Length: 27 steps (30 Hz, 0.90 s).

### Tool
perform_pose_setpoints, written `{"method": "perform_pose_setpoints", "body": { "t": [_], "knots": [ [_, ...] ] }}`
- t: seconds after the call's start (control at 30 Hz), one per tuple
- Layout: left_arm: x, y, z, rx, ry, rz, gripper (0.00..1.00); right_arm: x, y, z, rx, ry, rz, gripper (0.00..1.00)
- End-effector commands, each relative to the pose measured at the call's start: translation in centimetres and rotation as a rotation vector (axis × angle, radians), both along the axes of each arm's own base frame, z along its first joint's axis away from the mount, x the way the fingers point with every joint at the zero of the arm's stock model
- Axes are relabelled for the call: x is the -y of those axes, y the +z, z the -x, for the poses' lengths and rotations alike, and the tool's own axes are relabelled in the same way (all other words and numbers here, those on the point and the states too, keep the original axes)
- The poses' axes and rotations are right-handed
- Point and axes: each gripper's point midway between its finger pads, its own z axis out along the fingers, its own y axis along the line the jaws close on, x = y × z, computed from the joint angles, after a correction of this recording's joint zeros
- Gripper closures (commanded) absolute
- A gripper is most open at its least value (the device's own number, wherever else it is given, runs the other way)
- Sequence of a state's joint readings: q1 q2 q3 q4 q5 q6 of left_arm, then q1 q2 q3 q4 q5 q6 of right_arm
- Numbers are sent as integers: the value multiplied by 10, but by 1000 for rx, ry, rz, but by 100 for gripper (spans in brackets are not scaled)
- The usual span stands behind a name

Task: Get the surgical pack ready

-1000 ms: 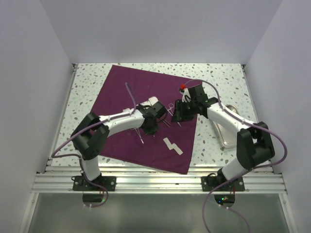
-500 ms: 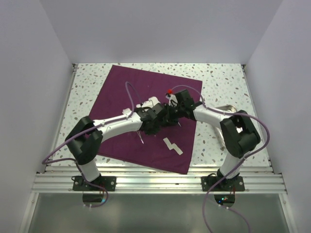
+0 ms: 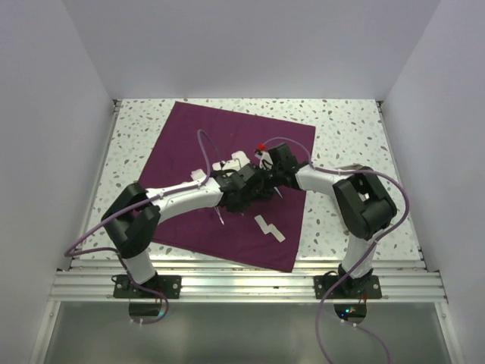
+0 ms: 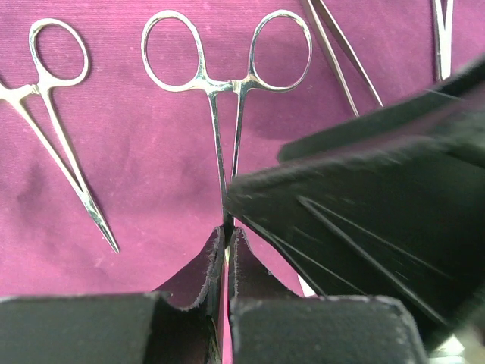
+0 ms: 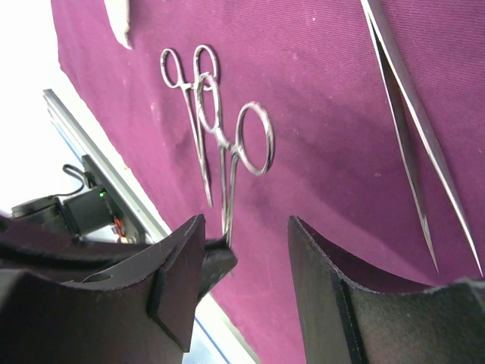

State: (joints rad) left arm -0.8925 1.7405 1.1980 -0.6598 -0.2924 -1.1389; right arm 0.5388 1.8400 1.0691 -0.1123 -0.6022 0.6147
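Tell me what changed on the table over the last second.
The right hand swung left across the dark purple square cloth until it met the left hand, its fingers open. The left hand edged right, staying shut on a thin silver metal clamp. The cloth and the white gauze strips stayed put.

Clamp (image 4: 224, 85) tips unseen (probably) inside left end effector (image 4: 227, 236)

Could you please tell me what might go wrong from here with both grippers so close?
The left gripper pinches the thin silver metal clamp only at its tip, so it could pivot or slip out. The open right gripper hangs close beside it; closing in may bump the two grippers or knock the clamp onto the dark purple cloth.
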Motion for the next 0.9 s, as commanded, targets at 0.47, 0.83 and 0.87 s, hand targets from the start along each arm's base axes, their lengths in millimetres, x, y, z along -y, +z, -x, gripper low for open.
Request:
{"method": "perform_pose_setpoints", "body": {
  "t": [0.47, 0.83, 0.87],
  "knots": [
    [18, 25, 1, 78, -49, 73, 100, -32, 12, -6, 38, 68, -100, 79],
    [16, 72, -3, 223, -131, 162, 54, 7, 29, -13, 135, 37, 101, 100],
    [11, 75, -3, 245, -149, 150, 43, 18, 31, -20, 142, 7, 125, 100]
  ]
}}
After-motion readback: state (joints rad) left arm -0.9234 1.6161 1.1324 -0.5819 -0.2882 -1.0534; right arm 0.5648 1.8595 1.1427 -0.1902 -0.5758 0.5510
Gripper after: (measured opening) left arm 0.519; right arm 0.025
